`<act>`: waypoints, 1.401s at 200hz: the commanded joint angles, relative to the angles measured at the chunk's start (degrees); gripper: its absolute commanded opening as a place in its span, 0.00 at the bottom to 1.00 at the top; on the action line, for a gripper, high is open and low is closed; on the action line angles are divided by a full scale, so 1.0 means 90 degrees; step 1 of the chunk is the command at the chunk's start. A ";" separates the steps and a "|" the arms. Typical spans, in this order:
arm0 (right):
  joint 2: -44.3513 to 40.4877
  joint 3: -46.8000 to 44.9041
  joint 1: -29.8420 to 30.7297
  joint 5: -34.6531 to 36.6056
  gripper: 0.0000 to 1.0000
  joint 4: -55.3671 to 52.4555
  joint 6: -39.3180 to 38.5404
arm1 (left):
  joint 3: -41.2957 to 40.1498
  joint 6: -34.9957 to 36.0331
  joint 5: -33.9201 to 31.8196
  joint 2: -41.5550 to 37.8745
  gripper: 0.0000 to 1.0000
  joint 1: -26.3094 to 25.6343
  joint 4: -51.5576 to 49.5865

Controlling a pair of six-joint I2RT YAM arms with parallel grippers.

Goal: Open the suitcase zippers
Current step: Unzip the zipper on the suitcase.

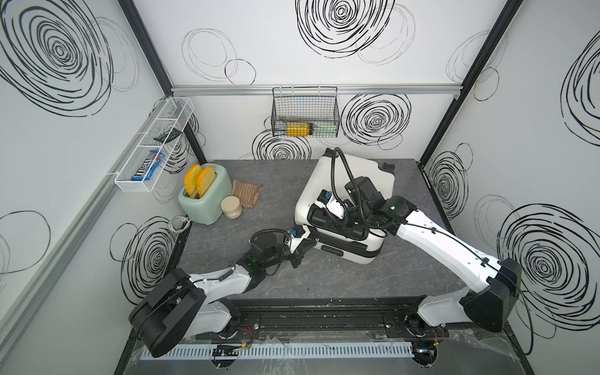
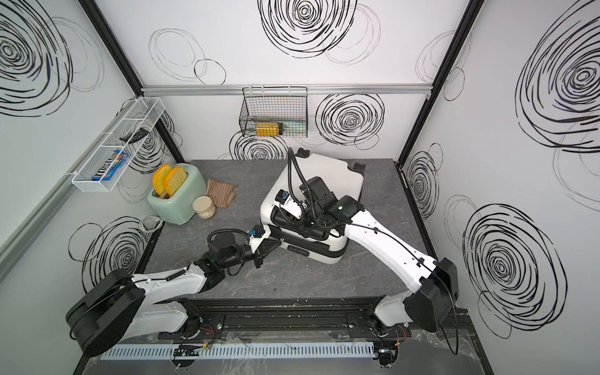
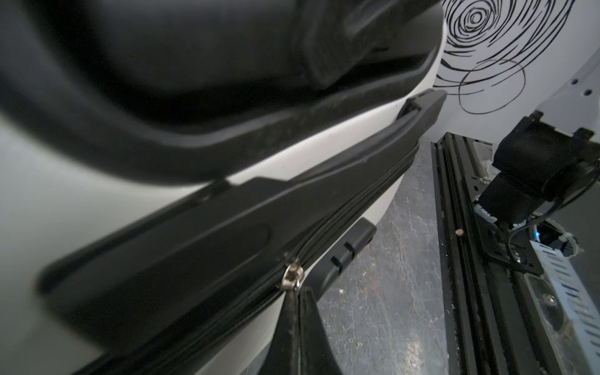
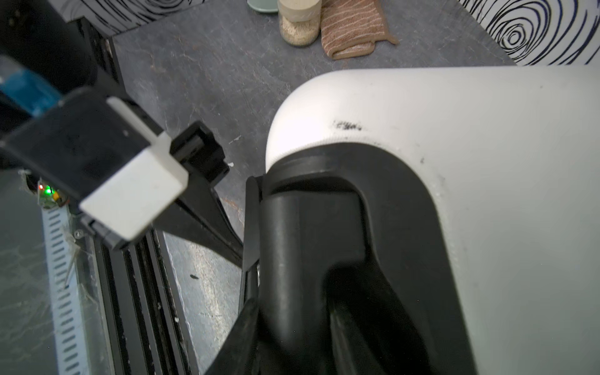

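Your left gripper (image 3: 297, 293) is pinched completely shut on the zipper pull (image 3: 292, 276). In the left wrist view the little silver end pokes out just past the fingertips, and the black zipper (image 3: 357, 207) runs away from it along the seam of the white shell. In the top views that arm reaches in from about 8 o'clock and meets the case at its 7 o'clock corner. Your right gripper (image 4: 298, 311) is partly closed around the black handle (image 4: 308, 243), one finger on each side, so it's gripping the case there. The suitcase (image 1: 373, 175) lies flat on the grey table (image 1: 324, 282), toward 2 o'clock from the middle and turned a bit. Its wheels (image 1: 388, 167) point to 12–1 o'clock by the back wall, and the handle end faces 7 o'clock. A small black lock block (image 1: 331, 249) sits on the 6 o'clock side, just beside the zipper band. I can't tell from these shots how much of the zipper is undone. Over at 10 o'clock, well apart from the case, you've got the mint toaster (image 1: 207, 198) with two slices (image 1: 198, 181) sticking up. A jar (image 1: 231, 207) is just beside it, with a striped brown cloth (image 1: 246, 193) next to the jar.
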 commanded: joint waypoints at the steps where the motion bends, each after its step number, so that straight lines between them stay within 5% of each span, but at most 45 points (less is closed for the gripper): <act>1: 0.0026 0.0423 -0.0041 0.0975 0.00 0.2266 0.2467 | -0.0032 -0.0287 0.0723 0.0074 0.00 -0.0510 0.1550; 46: 0.0330 0.0056 0.0376 0.1424 0.00 0.3022 0.3969 | -0.0170 -0.0611 0.0478 0.0457 0.00 -0.0836 0.2479; 114: 0.1199 0.0330 0.0499 0.1900 0.00 0.3474 0.4380 | -0.0485 -0.1097 -0.0017 0.0935 0.00 -0.1651 0.3588; 173: 0.1408 0.0320 0.0651 0.2083 0.00 0.3822 0.4758 | -0.0800 -0.2040 -0.0761 0.1836 0.02 -0.2301 0.5626; 225: 0.0967 -0.0007 0.0309 0.0595 0.00 0.3834 0.3493 | -0.1344 -0.2254 -0.1580 0.1488 0.22 -0.1863 0.5780; 280: 0.0455 -0.0236 0.0144 -0.1001 0.00 0.3072 -0.0391 | -0.1339 -0.1626 -0.2363 0.0028 0.52 -0.1714 0.3441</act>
